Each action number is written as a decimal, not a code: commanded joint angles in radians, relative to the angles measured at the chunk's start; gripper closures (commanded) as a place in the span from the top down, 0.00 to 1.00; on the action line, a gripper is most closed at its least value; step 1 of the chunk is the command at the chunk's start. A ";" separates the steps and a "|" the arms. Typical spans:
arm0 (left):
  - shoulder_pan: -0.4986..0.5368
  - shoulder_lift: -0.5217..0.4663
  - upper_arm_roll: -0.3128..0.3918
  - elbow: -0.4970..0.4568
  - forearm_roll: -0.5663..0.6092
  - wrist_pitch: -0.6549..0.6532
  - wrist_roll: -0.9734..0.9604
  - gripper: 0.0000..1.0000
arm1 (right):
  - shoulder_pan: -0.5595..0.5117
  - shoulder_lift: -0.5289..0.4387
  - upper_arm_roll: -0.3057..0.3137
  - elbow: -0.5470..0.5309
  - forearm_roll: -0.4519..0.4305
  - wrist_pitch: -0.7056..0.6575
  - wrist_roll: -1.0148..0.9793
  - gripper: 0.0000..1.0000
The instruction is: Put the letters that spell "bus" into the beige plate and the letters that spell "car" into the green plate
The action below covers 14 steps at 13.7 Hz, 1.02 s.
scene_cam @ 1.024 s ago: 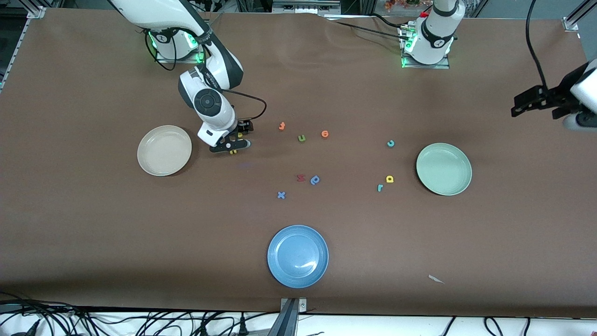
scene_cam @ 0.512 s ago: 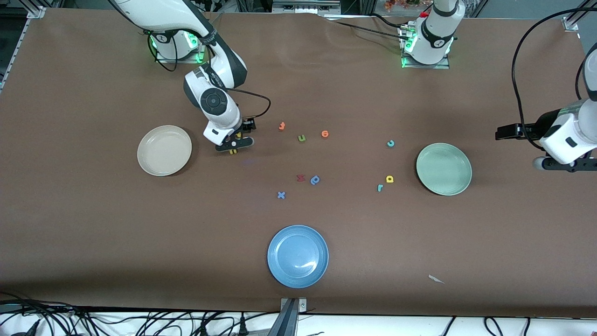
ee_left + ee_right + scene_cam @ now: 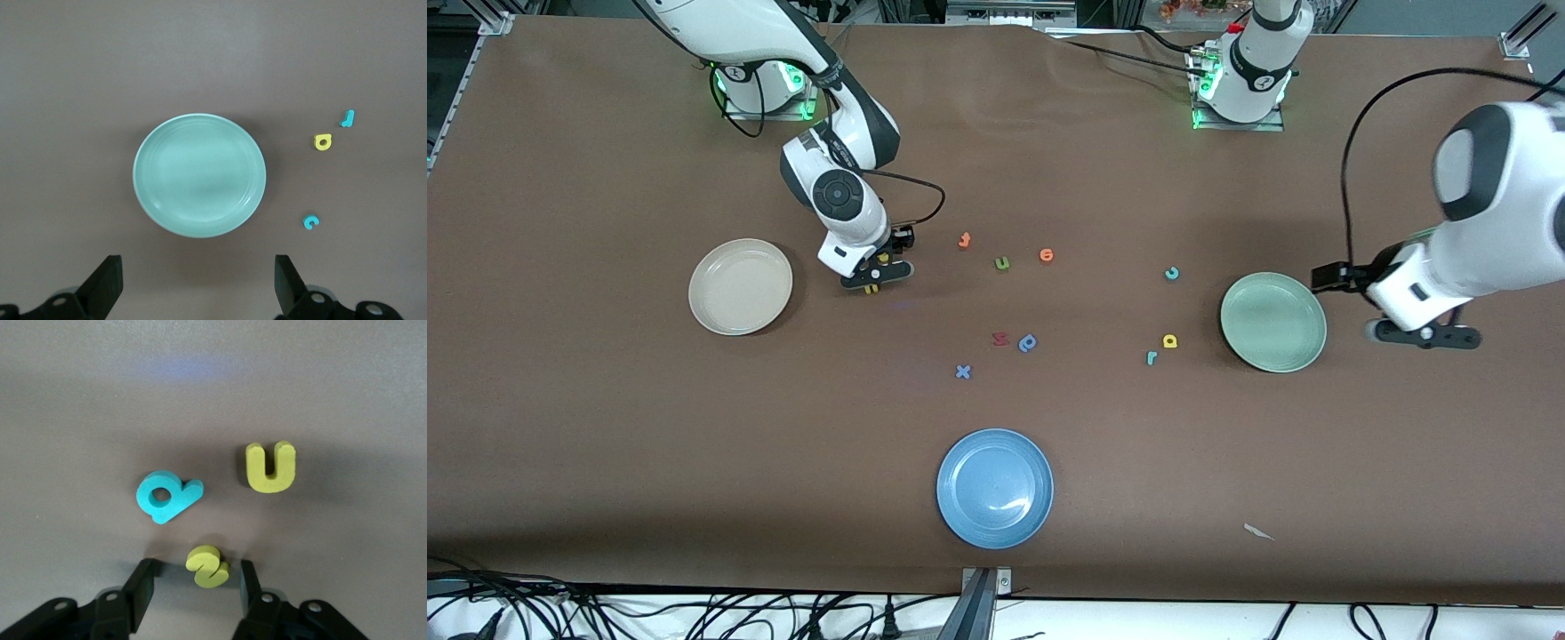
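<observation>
The right tool (image 3: 193, 587), fingers apart astride the yellow s (image 3: 207, 566), may nudge the teal b (image 3: 167, 496), seemingly just beside, while the left tool (image 3: 198, 283) hangs apart near the green plate (image 3: 153, 200).

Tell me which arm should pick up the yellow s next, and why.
Right. The right gripper is down at the table with the yellow s between its fingers, which do not yet touch it, beside the beige plate. The left gripper hangs open beside the green plate.
</observation>
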 commanded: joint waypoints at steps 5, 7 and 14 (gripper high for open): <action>-0.087 0.095 0.007 -0.094 -0.095 0.228 -0.005 1.00 | 0.002 -0.003 0.004 -0.015 -0.024 0.019 -0.005 0.23; -0.110 0.121 0.007 -0.137 -0.095 0.324 -0.007 1.00 | 0.002 -0.005 0.003 -0.013 -0.027 0.018 -0.002 0.07; -0.188 0.161 -0.033 -0.308 -0.117 0.552 -0.134 1.00 | 0.000 -0.135 -0.060 0.059 -0.024 -0.193 0.049 0.04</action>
